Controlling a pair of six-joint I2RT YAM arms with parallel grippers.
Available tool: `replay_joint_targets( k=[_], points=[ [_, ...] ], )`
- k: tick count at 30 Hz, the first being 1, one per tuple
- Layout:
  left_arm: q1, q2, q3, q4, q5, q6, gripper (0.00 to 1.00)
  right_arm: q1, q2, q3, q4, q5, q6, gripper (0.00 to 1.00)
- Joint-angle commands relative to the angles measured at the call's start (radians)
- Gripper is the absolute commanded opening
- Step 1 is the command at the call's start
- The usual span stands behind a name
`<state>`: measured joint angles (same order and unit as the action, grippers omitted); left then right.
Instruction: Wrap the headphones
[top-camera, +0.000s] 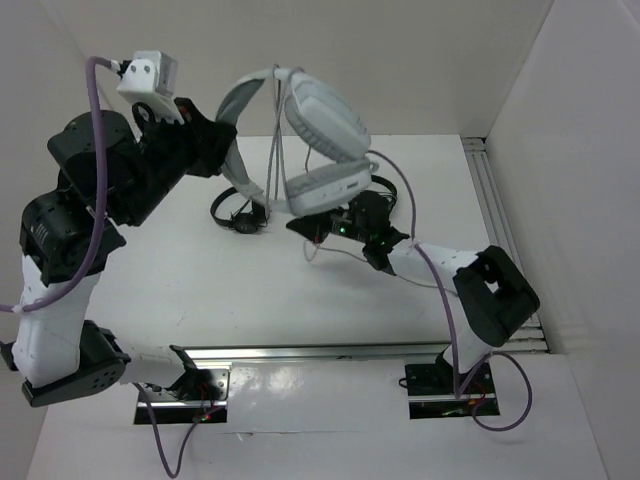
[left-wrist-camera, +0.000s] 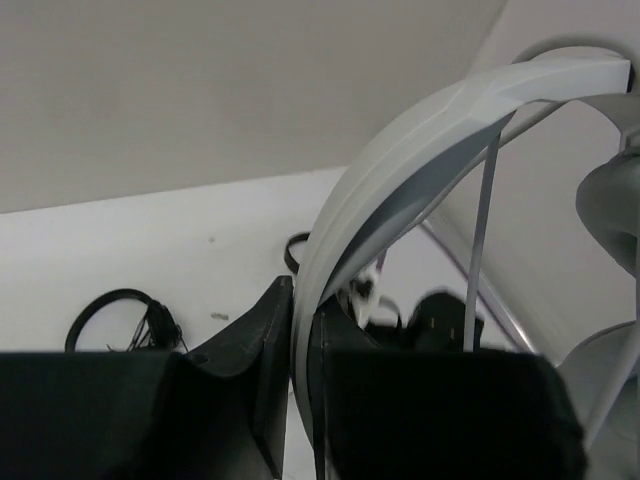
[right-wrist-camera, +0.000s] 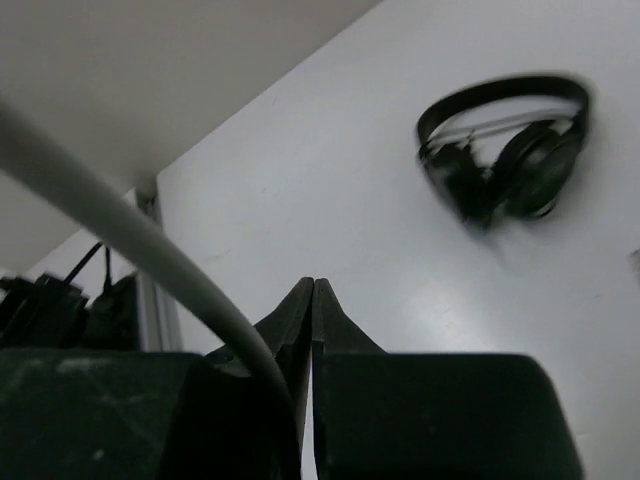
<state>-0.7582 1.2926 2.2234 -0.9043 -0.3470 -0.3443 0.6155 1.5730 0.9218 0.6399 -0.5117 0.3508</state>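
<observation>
The white and light-grey headphones (top-camera: 320, 115) hang in the air above the back of the table, earcups one over the other. My left gripper (top-camera: 228, 140) is shut on their wide headband (left-wrist-camera: 400, 180), which stands pinched between the jaws of the left gripper (left-wrist-camera: 300, 330). Their thin grey cable (left-wrist-camera: 480, 230) is wound around them in several strands, between the band and the earcups. My right gripper (top-camera: 312, 240) sits low under the earcups. In the right wrist view the right gripper (right-wrist-camera: 313, 288) is shut, tips touching. The cable (right-wrist-camera: 100, 220) slants across its left finger; I cannot tell whether it is pinched.
One small black pair of headphones (top-camera: 240, 215) lies on the table below the white ones, and is also in the right wrist view as black headphones (right-wrist-camera: 505, 150). Another black pair (top-camera: 385, 195) lies behind the right gripper. A metal rail (top-camera: 490, 200) runs along the right side. White walls enclose the table.
</observation>
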Motion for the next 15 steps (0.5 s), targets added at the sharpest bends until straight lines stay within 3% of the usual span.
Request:
replay_joint_targets(
  k=[1, 4, 7, 9, 11, 12, 14, 15],
  points=[
    [0.000, 0.068, 0.113, 0.122, -0.245, -0.116, 0.00, 0.114, 0.001, -0.072, 0.244, 0.001, 0.125, 0.09],
    [0.052, 0.155, 0.163, 0.134, -0.400, -0.081, 0.00, 0.215, -0.095, -0.197, 0.244, 0.117, 0.061, 0.03],
    [0.183, 0.230, 0.174, 0.134, -0.379, -0.094, 0.00, 0.364, -0.222, -0.300, 0.141, 0.287, -0.011, 0.00],
    [0.299, 0.284, 0.196, 0.072, -0.302, -0.128, 0.00, 0.467, -0.299, -0.333, 0.009, 0.404, -0.062, 0.00],
    [0.365, 0.349, 0.162, 0.036, -0.255, -0.162, 0.00, 0.632, -0.417, -0.322, -0.105, 0.628, -0.146, 0.00],
    [0.403, 0.365, 0.141, -0.008, -0.245, -0.173, 0.00, 0.682, -0.451, -0.284, -0.234, 0.694, -0.173, 0.00],
    [0.404, 0.378, 0.067, -0.022, -0.256, -0.173, 0.00, 0.821, -0.520, -0.220, -0.372, 0.869, -0.245, 0.00],
    [0.404, 0.378, -0.039, -0.022, -0.288, -0.173, 0.00, 0.855, -0.530, -0.178, -0.508, 0.919, -0.260, 0.00]
  ],
)
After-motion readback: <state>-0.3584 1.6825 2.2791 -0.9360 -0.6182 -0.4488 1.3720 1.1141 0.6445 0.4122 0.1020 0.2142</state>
